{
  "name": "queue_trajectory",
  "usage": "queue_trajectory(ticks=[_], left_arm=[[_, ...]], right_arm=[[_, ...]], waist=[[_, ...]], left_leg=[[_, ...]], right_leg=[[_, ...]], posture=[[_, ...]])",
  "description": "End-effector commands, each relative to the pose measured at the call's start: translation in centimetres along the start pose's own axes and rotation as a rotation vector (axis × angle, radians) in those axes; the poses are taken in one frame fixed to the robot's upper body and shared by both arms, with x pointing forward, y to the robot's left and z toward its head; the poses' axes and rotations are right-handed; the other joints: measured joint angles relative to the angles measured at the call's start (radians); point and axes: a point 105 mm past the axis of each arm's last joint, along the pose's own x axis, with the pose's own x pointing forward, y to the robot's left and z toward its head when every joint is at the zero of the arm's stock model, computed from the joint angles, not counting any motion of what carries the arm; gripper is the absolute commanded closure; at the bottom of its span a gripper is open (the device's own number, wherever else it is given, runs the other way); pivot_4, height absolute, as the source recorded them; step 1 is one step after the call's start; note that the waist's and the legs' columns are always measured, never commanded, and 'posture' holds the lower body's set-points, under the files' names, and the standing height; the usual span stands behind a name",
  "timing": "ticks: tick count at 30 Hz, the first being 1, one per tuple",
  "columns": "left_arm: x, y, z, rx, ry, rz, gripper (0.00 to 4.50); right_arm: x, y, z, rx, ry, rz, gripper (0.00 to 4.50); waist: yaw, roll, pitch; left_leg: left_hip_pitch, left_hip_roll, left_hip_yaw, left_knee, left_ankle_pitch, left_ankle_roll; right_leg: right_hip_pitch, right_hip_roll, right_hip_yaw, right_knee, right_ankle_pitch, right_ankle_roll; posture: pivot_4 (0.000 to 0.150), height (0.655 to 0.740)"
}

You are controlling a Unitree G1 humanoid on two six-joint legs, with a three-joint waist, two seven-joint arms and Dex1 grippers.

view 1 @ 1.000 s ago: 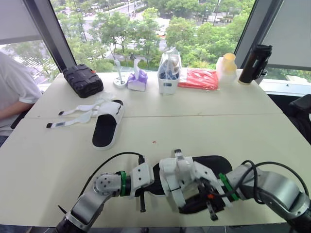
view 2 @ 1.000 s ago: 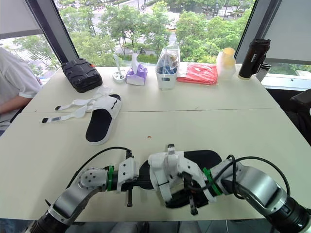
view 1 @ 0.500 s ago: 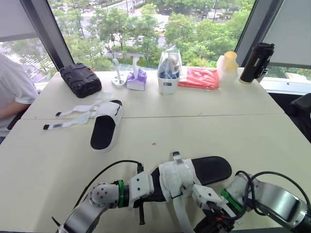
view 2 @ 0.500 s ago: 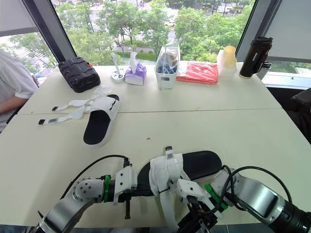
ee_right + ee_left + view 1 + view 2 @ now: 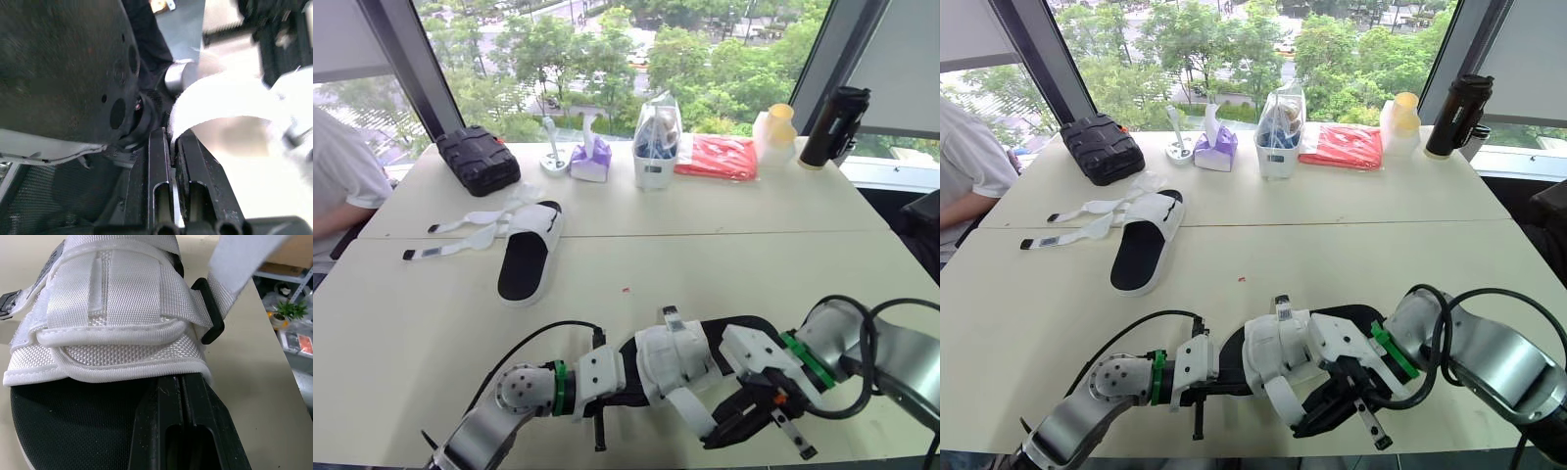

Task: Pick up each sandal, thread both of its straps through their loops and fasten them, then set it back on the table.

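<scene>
- As the near sandal (image 5: 675, 357) lies on its black sole at the front edge of the table (image 5: 754, 264), toe end toward the robot's left, both grippers are closed on it.
- One white strap (image 5: 693, 413) runs through the black loop (image 5: 210, 316) at the sandal's side and curves out over the table's front edge; the broad white upper beside it lies folded flat across the footbed.
- The right gripper (image 5: 171, 139) has its two black fingers pinched tight on that strap's loose end, the webbing arching away from the tips.
- The left gripper (image 5: 171, 387) sits at the sandal's toe end, its fingers drawn narrow against the edge of the sole, just in front of the white upper.
- The second sandal (image 5: 530, 250) rests well apart, on the table's left side, with its two straps (image 5: 460, 240) undone and spread flat to its left.
- Along the window edge stand a black case (image 5: 480, 160), a purple tissue pack (image 5: 590, 159), a white caddy (image 5: 655, 147), a red packet (image 5: 717, 157), a pale bottle (image 5: 771, 134) and a black flask (image 5: 832, 125).
- A person's white sleeve (image 5: 342, 186) shows at the far left.
</scene>
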Motion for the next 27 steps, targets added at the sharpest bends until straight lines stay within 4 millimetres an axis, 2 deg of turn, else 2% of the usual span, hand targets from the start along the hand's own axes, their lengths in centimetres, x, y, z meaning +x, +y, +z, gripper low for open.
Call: queue_trajectory(ticks=[1, 6, 9, 20, 27], left_arm=[[0.6, -2.3, -5.1, -0.134, 0.176, -0.090, 4.50], [0.8, -2.0, -5.2, -0.121, 0.182, -0.097, 4.50], [0.8, -1.9, -5.2, -0.112, 0.186, -0.100, 4.50], [0.8, -1.2, -5.3, -0.095, 0.191, -0.086, 4.50], [0.7, -0.9, -5.3, -0.087, 0.193, -0.079, 4.50]], right_arm=[[-0.7, -0.9, 2.3, -0.067, -0.061, -0.020, 4.48], [-0.8, -3.8, 4.0, -0.072, -0.127, -0.085, 4.48], [-0.6, -5.2, 4.2, -0.078, -0.125, -0.116, 4.48], [-0.1, -9.9, 2.9, -0.065, -0.109, -0.243, 4.48], [-0.2, -11.3, 1.9, -0.041, -0.103, -0.297, 4.48]], waist=[[0.003, 0.000, 0.000], [0.015, 0.000, 0.000], [0.014, 0.000, 0.000], [0.013, 0.000, 0.000], [0.011, 0.000, 0.000]], left_leg=[[0.000, 0.000, 0.000, 0.000, 0.000, 0.000], [0.002, 0.000, 0.000, 0.000, 0.000, 0.000], [0.002, -0.001, 0.000, 0.001, 0.001, -0.001], [0.006, -0.001, -0.001, 0.001, 0.001, -0.001], [0.006, -0.001, -0.001, 0.002, 0.004, -0.004]], right_leg=[[0.000, 0.000, 0.000, 0.000, 0.000, 0.000], [0.000, 0.000, 0.000, 0.001, 0.000, 0.000], [0.000, 0.000, 0.000, 0.002, 0.001, -0.001], [0.001, 0.000, 0.001, 0.005, 0.001, -0.001], [0.002, 0.001, 0.001, 0.006, 0.002, -0.003]], posture=[[0.150, 0.7400], [0.150, 0.7400], [0.150, 0.7400], [0.150, 0.7400], [0.150, 0.7400]])
